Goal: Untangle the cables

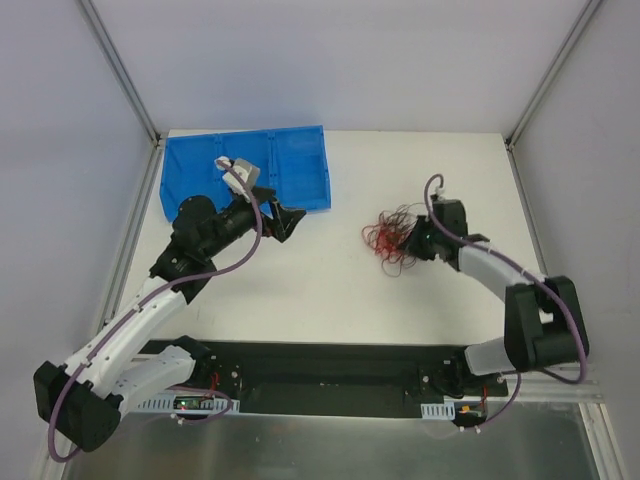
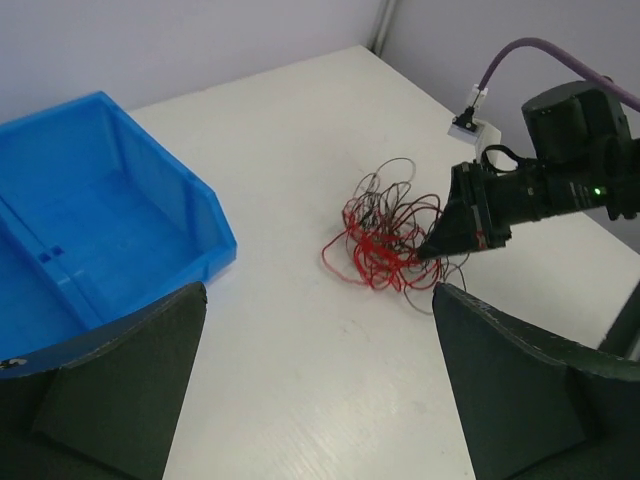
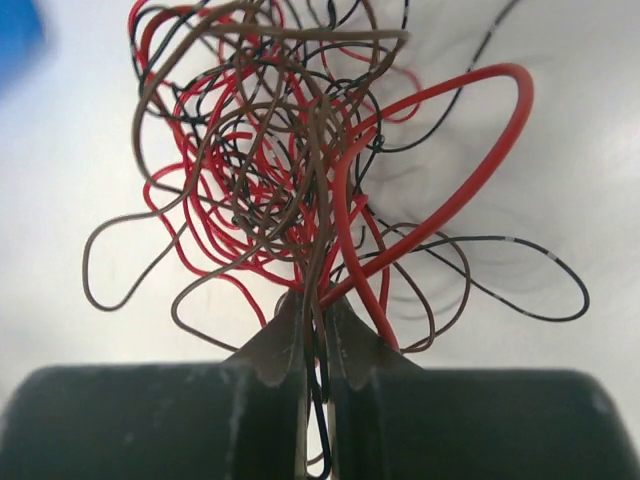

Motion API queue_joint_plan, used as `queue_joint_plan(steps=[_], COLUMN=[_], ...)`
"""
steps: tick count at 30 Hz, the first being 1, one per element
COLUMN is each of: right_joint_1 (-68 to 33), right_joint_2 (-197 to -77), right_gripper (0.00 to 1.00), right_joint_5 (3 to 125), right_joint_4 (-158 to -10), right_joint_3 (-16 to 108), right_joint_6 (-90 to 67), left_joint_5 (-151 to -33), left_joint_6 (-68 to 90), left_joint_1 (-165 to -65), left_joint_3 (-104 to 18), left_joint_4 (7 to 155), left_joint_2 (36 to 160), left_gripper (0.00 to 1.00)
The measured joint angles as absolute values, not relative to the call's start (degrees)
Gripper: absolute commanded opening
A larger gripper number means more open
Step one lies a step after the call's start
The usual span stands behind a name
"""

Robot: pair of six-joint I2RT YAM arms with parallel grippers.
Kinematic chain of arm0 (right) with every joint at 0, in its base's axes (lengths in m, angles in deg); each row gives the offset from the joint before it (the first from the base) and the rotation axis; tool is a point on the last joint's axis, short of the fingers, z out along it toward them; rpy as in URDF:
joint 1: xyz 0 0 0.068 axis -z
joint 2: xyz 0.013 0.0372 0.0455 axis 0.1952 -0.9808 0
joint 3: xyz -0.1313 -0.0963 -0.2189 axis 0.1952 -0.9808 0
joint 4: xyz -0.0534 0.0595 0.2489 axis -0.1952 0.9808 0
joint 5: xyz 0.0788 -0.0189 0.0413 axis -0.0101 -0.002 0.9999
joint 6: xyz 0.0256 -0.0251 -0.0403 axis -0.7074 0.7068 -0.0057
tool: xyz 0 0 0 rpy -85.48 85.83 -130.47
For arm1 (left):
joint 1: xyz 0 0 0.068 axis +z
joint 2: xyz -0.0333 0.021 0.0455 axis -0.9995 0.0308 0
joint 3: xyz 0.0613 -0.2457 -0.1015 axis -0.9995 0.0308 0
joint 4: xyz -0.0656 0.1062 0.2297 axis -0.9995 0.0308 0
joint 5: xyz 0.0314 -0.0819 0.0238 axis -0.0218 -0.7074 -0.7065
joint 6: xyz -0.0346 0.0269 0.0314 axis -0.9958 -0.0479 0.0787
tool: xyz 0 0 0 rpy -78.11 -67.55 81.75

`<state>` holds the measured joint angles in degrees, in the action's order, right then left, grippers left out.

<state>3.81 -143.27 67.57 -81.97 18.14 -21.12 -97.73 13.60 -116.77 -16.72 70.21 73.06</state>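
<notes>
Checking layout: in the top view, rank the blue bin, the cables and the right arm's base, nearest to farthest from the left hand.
1. The blue bin, just beyond the left hand, far left.
2. The cables, to its right, mid-table.
3. The right arm's base, at the near edge, right side.

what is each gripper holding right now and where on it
The right gripper is shut on the cables, pinching a few strands at the edge of the tangle nearest it. The left gripper is open and holds nothing.
</notes>
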Motion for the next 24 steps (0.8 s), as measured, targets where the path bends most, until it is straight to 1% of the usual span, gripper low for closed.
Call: queue_joint_plan(steps=[4,7,8,13,16,17,20,24], right_joint_1=[-7.84,-12.89,-14.31,-17.5,-17.52,-17.52,-17.5,-17.13], right_joint_2=[-130.15,-121.63,-118.83,-104.47,-98.74,-97.54,-95.66,-95.14], right_gripper=[0.08,0.14,0.17,0.45,0.54,0.56,0.57,0.58], right_joint_5=[67.17,66.15,65.62,64.35,63.92,63.83,63.26,60.27], right_joint_4=[-81.97,-80.18,-79.46,-73.6,-69.03,-67.2,-63.04,-58.96], right_joint_3=[4.8,-2.34,-3.96,-6.83,-5.56,-4.64,-2.02,-0.22], right_joint_6=[-22.23,-23.85,-24.27,-24.92,-23.81,-23.41,-22.34,-21.9], left_joint_5=[-103.21,-107.61,-108.87,-113.29,-113.71,-113.73,-114.03,-114.97], left_joint_6=[10.93,8.49,7.94,5.73,5.89,5.93,6.74,7.7], left_joint_1=[-116.95,-118.24,-118.78,-124.57,-129.95,-131.35,-135.9,-138.72], left_joint_3=[-17.55,-18.82,-19.08,-21.07,-22.01,-22.23,-23.67,-25.9], left_joint_4=[70.19,70.25,70.29,71.47,72.5,72.92,74.6,77.92], left_joint_2=[79.79,85.56,86.96,93.34,96.05,96.78,100.27,104.05], left_gripper=[0.86,0.85,0.84,0.83,0.78,0.76,0.72,0.71])
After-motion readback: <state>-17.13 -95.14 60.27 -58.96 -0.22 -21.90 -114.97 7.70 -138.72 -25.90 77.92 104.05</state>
